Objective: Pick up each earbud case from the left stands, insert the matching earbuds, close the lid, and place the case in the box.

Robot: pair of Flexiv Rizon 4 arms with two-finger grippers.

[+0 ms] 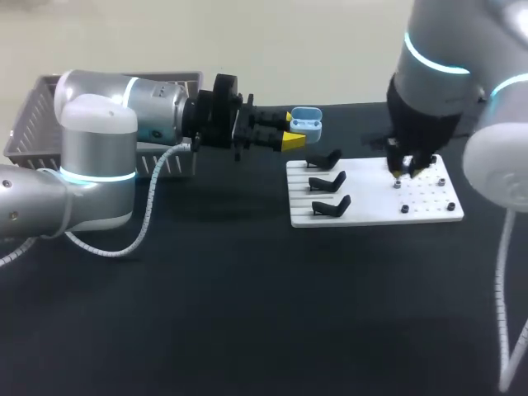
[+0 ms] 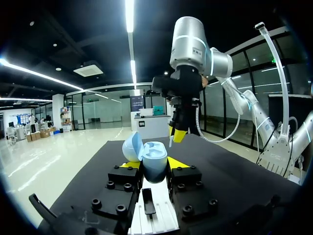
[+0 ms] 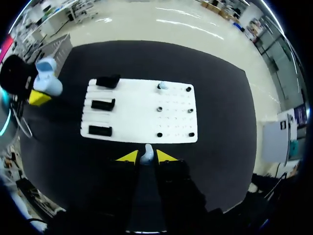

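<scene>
As its lid [image 2: 132, 147] stands open, left end effector [image 2: 154, 164] grips case [image 2: 156, 172].

Nothing readable here, honestly. No lettering, numbers or labels I can make out on the white board [image 1: 375, 194], the blue earbud case [image 1: 306, 122] or the grey basket [image 1: 33, 115] on the worktop.
</scene>
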